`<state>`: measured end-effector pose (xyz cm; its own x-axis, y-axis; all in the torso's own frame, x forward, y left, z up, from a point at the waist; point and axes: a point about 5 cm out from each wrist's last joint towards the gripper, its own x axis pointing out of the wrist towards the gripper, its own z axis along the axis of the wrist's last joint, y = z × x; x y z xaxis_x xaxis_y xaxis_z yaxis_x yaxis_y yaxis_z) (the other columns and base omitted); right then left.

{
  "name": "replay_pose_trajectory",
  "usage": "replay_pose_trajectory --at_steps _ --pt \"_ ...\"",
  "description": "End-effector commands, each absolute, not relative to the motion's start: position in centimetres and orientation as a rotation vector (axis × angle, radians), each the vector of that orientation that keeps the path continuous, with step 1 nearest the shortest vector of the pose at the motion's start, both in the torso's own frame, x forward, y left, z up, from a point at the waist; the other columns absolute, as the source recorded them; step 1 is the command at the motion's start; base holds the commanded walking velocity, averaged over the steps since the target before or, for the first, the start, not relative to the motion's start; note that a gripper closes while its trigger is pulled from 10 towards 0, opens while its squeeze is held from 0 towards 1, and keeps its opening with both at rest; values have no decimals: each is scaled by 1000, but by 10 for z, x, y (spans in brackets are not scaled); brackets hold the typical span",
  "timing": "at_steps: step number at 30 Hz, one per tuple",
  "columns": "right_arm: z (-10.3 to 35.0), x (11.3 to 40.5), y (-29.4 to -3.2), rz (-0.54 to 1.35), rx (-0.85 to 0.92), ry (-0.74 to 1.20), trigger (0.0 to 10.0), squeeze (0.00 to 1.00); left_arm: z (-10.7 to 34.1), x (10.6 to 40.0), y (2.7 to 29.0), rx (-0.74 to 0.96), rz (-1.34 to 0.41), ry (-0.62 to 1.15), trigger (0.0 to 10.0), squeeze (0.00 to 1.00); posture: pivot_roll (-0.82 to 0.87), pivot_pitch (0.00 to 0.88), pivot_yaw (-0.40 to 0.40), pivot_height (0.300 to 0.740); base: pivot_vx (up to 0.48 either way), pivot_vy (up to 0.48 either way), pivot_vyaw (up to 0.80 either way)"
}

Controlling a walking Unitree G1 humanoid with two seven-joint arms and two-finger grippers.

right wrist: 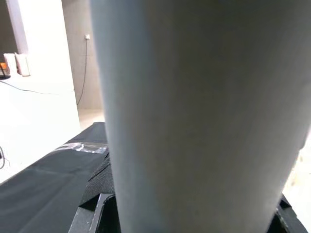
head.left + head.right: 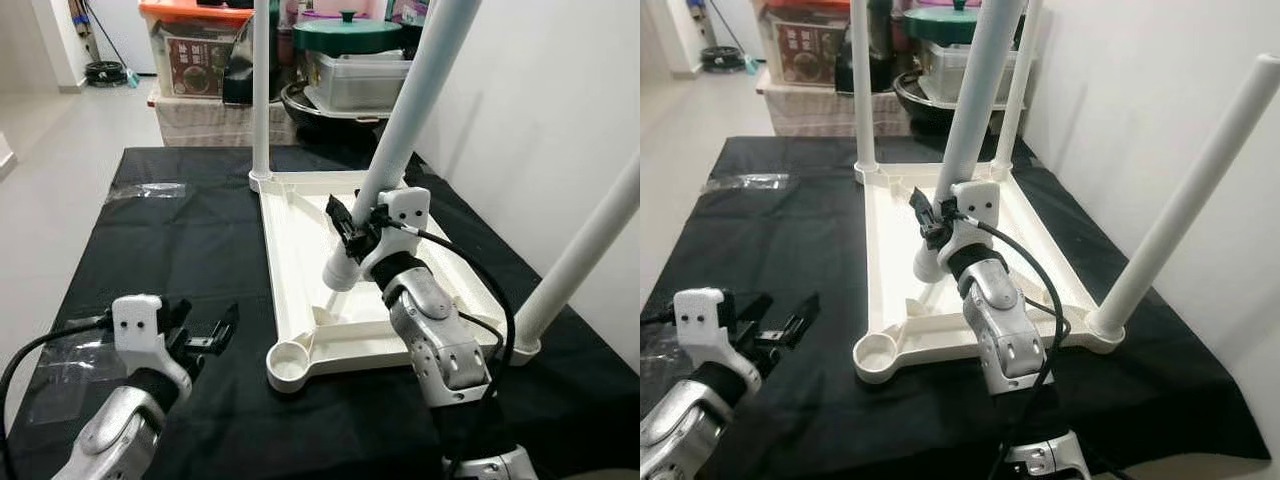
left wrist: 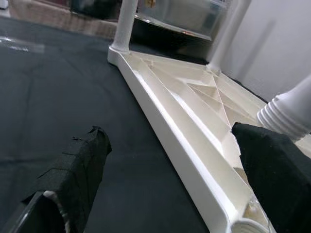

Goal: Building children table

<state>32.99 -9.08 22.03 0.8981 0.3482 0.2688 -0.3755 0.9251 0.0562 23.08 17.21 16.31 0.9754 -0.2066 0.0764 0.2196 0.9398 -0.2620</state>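
- Upside-down white plastic tabletop (image 2: pixel 300 250) lying ribbed side up on the black-clothed table (image 2: pixel 150 260), three legs already standing in their corner sockets: far-left leg (image 2: pixel 261 90), far-right leg (image 2: pixel 1012 85), near-right leg (image 2: pixel 585 250).
- Fourth table leg (image 2: pixel 400 130) clamped low down in the right gripper (image 2: pixel 352 235), fingers closed around the tube just above its threaded end, leaning over the tabletop with its tip not yet in any socket.
- Empty corner socket (image 2: pixel 288 365) at the near-left corner, open and unobstructed; judged the target for the held leg.
- Probably light and stiff: hollow-looking smooth plastic tube, likely slippery under the finger pads, and long enough to lever against a low grip, so apt to swing or twist.
- Best held as now, close to the threaded end, for control while seating; ribbed thread visible in the left wrist view (image 3: pixel 286 114).
- Tabletop likely light too, prone to slide on the cloth or rock when a leg is pushed or screwed in; bracing on its rim near the socket seems wise.
- Left gripper (image 2: pixel 205 338) hovering above the cloth just beside the near-left corner, fingers spread wide, holding nothing.
- Clear plastic wrappers on the cloth: one at far left (image 2: pixel 145 190), one at the near-left edge (image 2: pixel 60 375); well apart from the socket.
- Storage boxes and a pot with a green lid (image 2: pixel 345 35) stacked behind the table, white wall at right; standing near-right leg close to the right arm's swing path.
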Motion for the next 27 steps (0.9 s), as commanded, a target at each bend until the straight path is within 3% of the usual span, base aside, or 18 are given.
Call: replay_pose_trajectory --at_steps 1,12,23,27 --pt "223 330 -94 363 119 -269 10000 0 158 231 172 -258 -205 -21 10000 0 61 0 -76 740 0 0 0" --pt "218 331 -97 326 107 -251 10000 0 154 230 166 -217 -216 -9 10000 0 56 0 -68 740 0 0 0" --pt "221 334 -99 330 111 -257 10000 0 155 231 164 -216 -222 -16 10000 0 58 0 -73 740 -395 0 0" --pt "222 336 -99 329 119 -256 10000 0 154 232 165 -204 -216 -17 10000 0 56 0 -69 740 0 0 0"
